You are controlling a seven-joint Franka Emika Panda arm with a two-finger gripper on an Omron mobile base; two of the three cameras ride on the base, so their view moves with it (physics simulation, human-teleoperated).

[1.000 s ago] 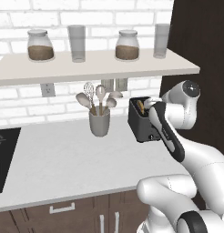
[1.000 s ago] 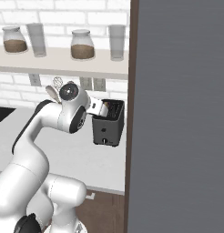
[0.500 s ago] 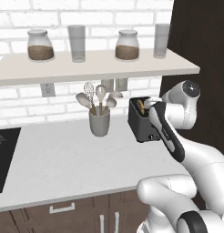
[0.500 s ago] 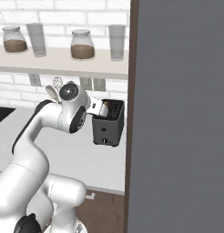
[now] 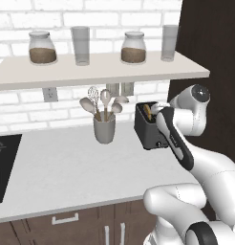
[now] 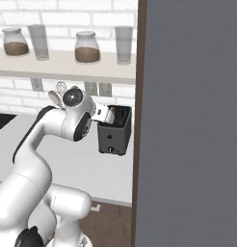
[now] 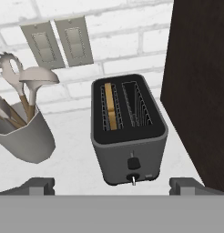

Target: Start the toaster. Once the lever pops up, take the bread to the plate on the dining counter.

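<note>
In the hand view, the two dark fingertips sit at the bottom corners of the frame, one at lower left (image 7: pixel 38 185) and one at lower right (image 7: pixel 186 185), so the gripper (image 7: pixel 113 187) is spread wide with nothing between its tips. Just above the gap between them, in the lower middle of the frame, is the front face of the toaster (image 7: pixel 129 136), with its dark lever (image 7: pixel 131 162) and a small dark knob (image 7: pixel 133 180) beneath it. The toaster is apart from both fingertips and stands between them in line.

Farther up, its top shows two slots; the bread (image 7: pixel 109 110) stands on edge in the left slot, sunk low, while the right slot is dark. To the left of the toaster, at mid-left of the frame, a grey utensil cup (image 7: pixel 23 136) holds spoons and a whisk. A dark tall panel (image 7: pixel 200 86) fills the right side, close beside the toaster. At the top, two pale outlet plates (image 7: pixel 57 42) sit on the white brick wall.

In the left base view the toaster (image 5: pixel 148 128) is right of centre on the white worktop (image 5: pixel 67 167), with the arm's hand hovering over its right end. In the right base view the toaster (image 6: pixel 114 132) is at centre, against the dark panel's edge.
</note>
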